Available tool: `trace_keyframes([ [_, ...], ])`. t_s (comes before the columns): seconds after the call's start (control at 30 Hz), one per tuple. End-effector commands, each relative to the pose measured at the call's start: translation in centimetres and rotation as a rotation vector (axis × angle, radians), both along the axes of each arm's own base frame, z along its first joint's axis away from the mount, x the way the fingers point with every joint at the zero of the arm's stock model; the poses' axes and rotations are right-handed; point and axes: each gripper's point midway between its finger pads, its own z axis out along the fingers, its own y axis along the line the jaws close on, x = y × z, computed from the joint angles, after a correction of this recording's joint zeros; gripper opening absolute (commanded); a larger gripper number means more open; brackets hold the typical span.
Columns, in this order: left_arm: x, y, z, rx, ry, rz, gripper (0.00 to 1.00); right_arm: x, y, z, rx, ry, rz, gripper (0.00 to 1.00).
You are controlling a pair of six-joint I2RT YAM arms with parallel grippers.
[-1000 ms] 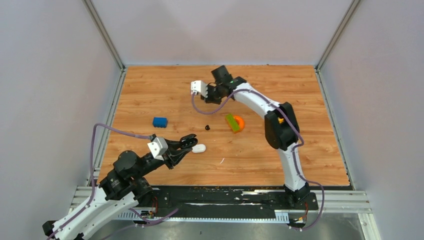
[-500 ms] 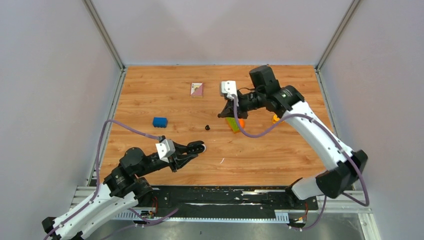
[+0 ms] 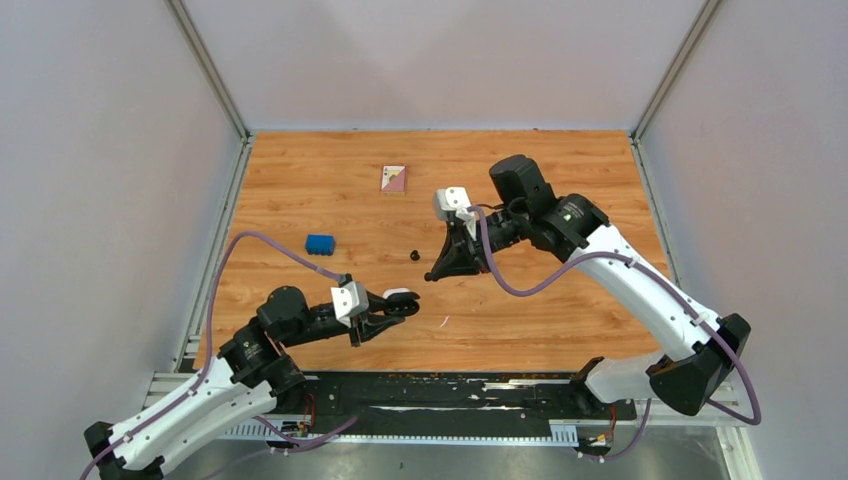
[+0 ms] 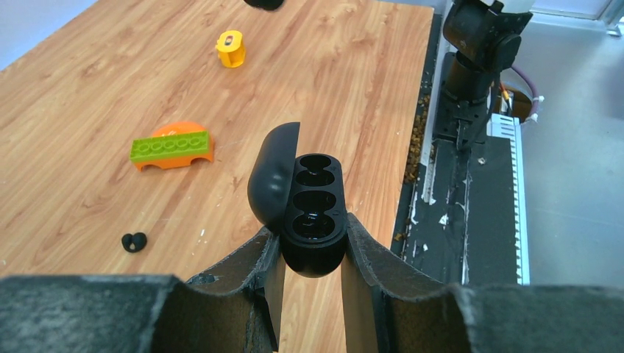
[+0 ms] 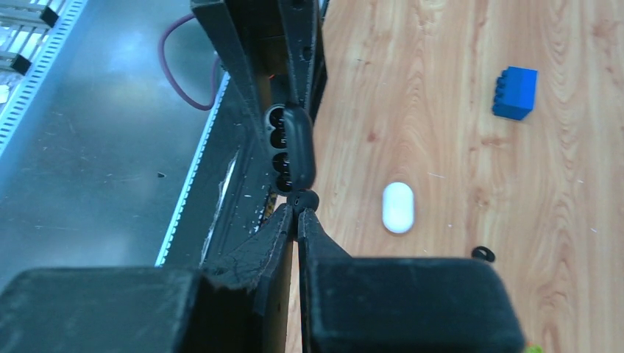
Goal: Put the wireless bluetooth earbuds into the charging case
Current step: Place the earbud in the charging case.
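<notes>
My left gripper is shut on an open black charging case, lid swung left, both wells showing dark and empty. It holds the case above the front of the table. My right gripper is shut on a small black earbud at its tips, just in front of that case; it shows in the top view too. A second black earbud lies on the wood, also seen in the left wrist view. A white case lies shut on the table. No white earbuds show.
An orange-and-green toy and a yellow piece lie on the right half. A blue brick sits at the left, a small card at the back. The black base rail runs along the front edge.
My right arm has swung from the back of the table forward and slightly right, its gripper coming up close to the left gripper. My left gripper has moved slightly right with the black case.
</notes>
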Motion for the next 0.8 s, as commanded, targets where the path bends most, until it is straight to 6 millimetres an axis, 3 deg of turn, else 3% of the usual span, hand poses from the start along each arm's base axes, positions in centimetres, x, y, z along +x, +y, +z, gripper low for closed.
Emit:
trace_keyframes([
  [0.0,0.5,0.3,1.2,-0.028,-0.059,0.02,0.0,-1.9,0.7,0.5,0.042,0.028,0.061,0.07],
  [0.2,0.9,0.1,1.2,-0.042,-0.032,0.025,0.0,-3.9,0.1,0.6,0.064,0.051,0.105,0.07],
  [0.77,1.0,-0.5,1.9,-0.097,0.055,-0.019,0.0,-4.0,2.2,-2.0,-0.004,-0.003,0.121,0.07],
])
